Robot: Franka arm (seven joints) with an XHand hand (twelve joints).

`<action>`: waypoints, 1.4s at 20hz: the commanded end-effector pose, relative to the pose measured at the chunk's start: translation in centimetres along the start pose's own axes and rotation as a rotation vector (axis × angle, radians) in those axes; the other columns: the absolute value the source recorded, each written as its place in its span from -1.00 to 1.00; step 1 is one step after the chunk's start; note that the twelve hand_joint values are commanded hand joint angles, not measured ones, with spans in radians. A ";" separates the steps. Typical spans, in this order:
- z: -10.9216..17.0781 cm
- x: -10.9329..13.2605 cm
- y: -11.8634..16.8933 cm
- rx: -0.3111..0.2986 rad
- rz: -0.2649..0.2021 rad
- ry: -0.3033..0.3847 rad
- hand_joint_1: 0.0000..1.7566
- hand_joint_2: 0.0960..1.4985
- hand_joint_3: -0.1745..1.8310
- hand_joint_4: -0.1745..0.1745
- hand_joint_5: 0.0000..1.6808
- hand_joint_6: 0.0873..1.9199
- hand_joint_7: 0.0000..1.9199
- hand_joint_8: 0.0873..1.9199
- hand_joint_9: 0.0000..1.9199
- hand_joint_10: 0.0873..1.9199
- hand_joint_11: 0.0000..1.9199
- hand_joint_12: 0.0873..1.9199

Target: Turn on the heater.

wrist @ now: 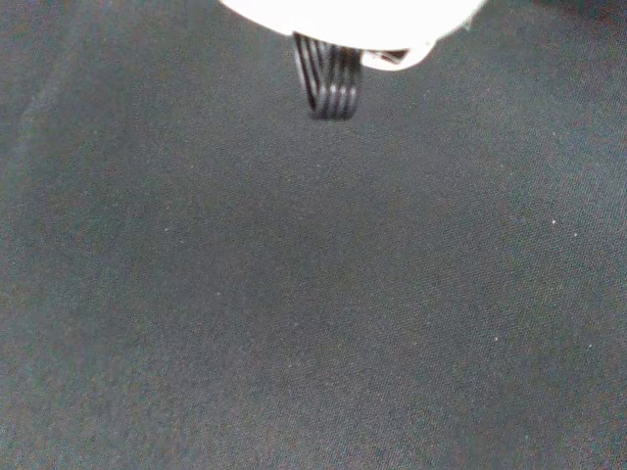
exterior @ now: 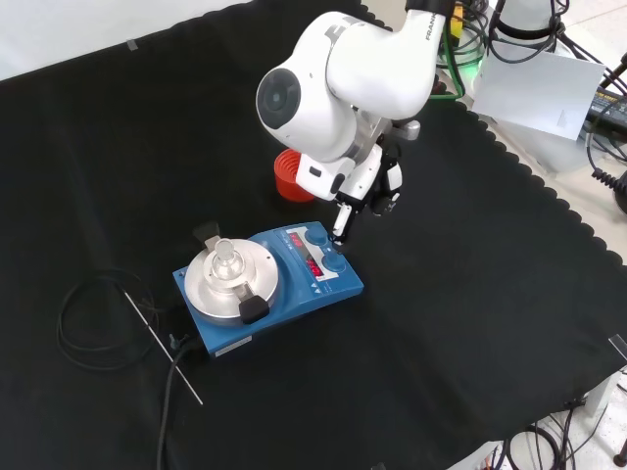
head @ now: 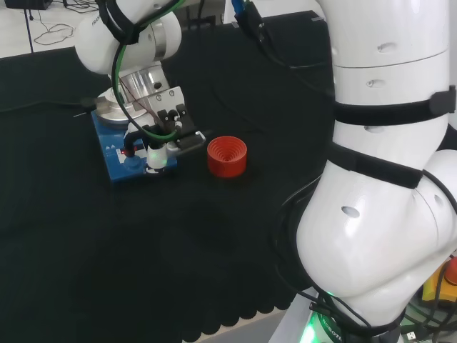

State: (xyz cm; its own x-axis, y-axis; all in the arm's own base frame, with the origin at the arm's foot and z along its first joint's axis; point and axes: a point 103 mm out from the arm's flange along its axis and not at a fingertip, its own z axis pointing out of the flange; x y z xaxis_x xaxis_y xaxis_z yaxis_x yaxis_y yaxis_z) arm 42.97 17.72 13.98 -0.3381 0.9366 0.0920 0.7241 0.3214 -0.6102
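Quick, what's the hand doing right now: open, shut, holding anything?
Hand: mostly shut, holding nothing; one finger reaches down to the control panel of the blue heater, at its knobs.

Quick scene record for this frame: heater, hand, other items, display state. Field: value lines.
heater: blue base, round metal plate on top, small clear piece on the plate
display: red digits lit
hand: over the heater's control end, one finger pointing down at the knobs; contact cannot be told
stand: red ribbed ring, beside the heater, nothing on it
cable: black, coiled on the cloth left of the heater in the front view
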 end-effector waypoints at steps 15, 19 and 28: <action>0.1 -1.7 1.1 0.015 0.006 0.007 0.69 -0.15 0.23 -0.19 -0.69 -0.51 0.75 0.46 0.87 0.41 0.51 0.37; 0.2 -1.4 1.4 0.027 0.008 0.002 0.69 -0.15 0.23 -0.20 -0.68 -0.51 0.75 0.46 0.87 0.42 0.51 0.37; 0.5 -1.2 1.6 0.032 0.005 -0.001 0.69 -0.15 0.23 -0.20 -0.67 -0.51 0.75 0.46 0.87 0.42 0.52 0.37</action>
State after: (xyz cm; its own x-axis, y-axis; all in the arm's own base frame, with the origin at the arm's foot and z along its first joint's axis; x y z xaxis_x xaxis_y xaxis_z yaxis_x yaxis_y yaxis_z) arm 44.27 16.90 12.65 -0.3334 0.9385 0.0903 0.7089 0.3126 -0.6322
